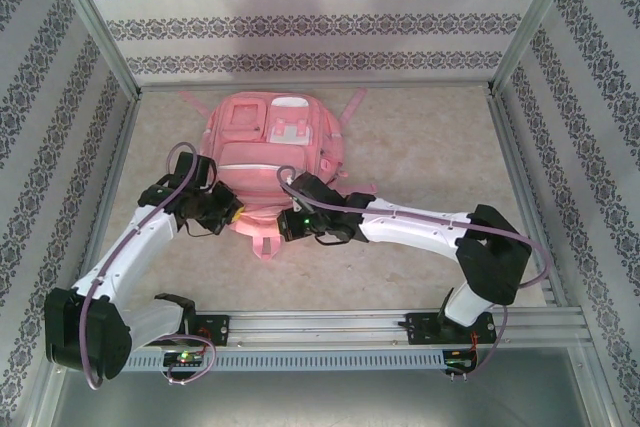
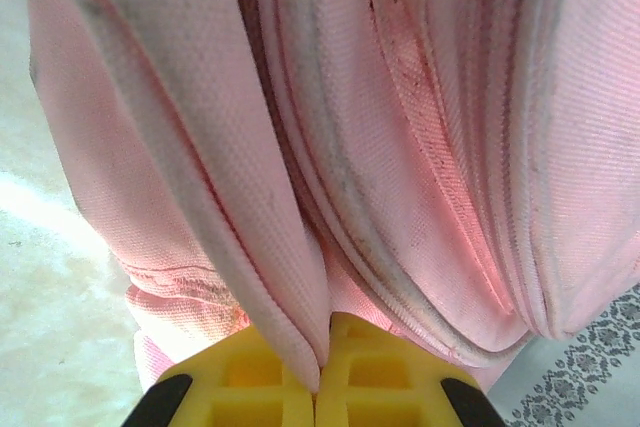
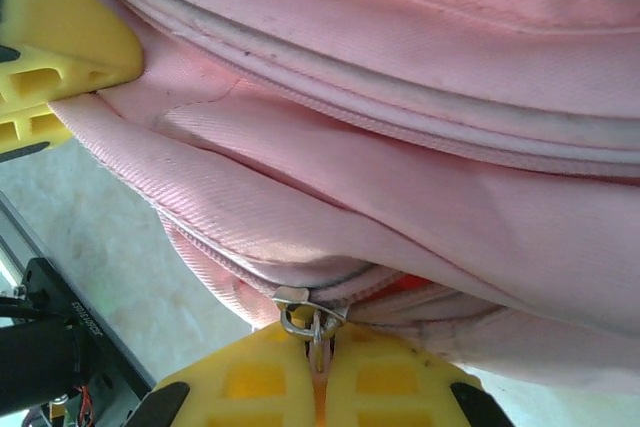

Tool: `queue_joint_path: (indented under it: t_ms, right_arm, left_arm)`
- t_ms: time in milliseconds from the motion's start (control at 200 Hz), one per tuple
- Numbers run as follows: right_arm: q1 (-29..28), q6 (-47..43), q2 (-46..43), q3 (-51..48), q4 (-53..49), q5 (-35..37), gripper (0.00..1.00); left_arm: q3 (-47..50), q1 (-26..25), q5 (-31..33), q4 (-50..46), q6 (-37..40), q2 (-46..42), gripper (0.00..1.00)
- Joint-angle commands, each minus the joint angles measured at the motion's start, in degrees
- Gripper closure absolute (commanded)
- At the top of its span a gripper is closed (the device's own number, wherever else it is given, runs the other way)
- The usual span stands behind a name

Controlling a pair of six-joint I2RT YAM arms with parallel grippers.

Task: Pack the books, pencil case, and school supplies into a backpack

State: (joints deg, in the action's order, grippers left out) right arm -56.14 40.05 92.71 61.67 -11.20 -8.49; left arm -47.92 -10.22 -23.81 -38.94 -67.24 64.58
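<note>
Patterned walls [image 1: 300, 22] on three sides, beige counter [image 1: 430, 147] inside them, metal rail [image 1: 330, 325] along the near edge carrying both arm bases.

Backpack [image 1: 275, 147]: pink, lying flat left of centre on the counter, front pockets and white patches facing up. A pink loop [image 1: 265, 245] sticks out of its near end, between the two wrists. Straps show at the far right corner and on the right side.

Left arm [image 1: 130, 247]: white links, reaches up and in from the near left corner, wrist at the backpack's near left edge. Right arm [image 1: 420, 227]: comes in from the right, lying low across the counter, wrist at the backpack's near right edge. The two wrists are close together, not touching.

Left pincer [image 2: 320, 372]: yellow fingers closed, with a fold of the backpack's [image 2: 400, 147] piped fabric edge clamped between them. The fabric rises straight out of the gap. Seen from above, the left pincer [image 1: 232, 215] sits right at the bag's near left corner. Its yellow finger also shows from the right wrist camera [image 3: 50, 37], pressed against the bag's [image 3: 420, 97] seam.

Right pincer [image 3: 320, 372]: fingers closed on the zipper pull [image 3: 312, 322], whose pink tab runs down into the gap while its metal ring sits just above the fingertips. The zip track curves off to the left of it. From above, the right pincer [image 1: 287, 225] is at the bag's near edge, just right of the loop.
</note>
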Motion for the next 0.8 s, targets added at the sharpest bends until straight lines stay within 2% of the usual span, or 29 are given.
queue_joint_path:
  t_ms: [0, 135, 794]
  right_arm:
    - [3.19, -1.67, -1.98, -3.36, -4.67, 3.44, 1.00]
    - [5.01, -3.20, -2.35, -4.58, -3.39, 2.85, 1.00]
    - [14.04, -11.22, -3.43, -8.98, 3.46, -8.95, 1.00]
  left_arm:
    - [-2.07, 3.40, 4.04, -2.17, 2.87, -2.59, 1.00]
    - [-2.01, 4.04, 3.85, -2.92, 3.92, -3.20, 1.00]
    - [-2.20, 6.75, 3.42, -6.05, 8.52, -5.32, 1.00]
